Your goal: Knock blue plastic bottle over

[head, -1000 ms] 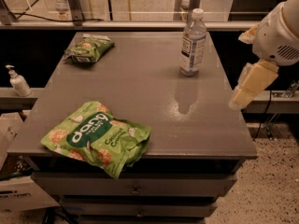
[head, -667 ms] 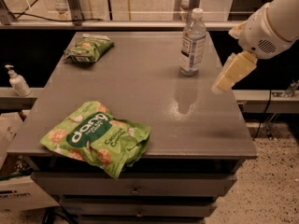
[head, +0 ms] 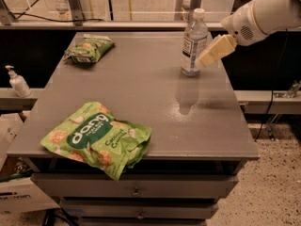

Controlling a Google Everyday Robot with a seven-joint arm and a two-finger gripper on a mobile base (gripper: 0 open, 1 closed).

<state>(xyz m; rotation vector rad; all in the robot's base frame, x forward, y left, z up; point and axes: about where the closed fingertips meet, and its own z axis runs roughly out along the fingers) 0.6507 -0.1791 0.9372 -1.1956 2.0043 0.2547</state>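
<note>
At the far right of the bench (head: 141, 79), the gripper (head: 204, 59), open or clenched cannot be told, is now brought beside the upright blue plastic bottle (head: 191, 34), so toppling is judged imminent.

tool (head: 205, 59) has swung left, now beside blue plastic bottle (head: 193, 44).

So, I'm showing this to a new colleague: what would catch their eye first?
Probably the large green snack bag at the front-left edge of the table, one corner overhanging. Next, the blue plastic bottle standing upright at the far right, with the gripper close beside it.
</note>
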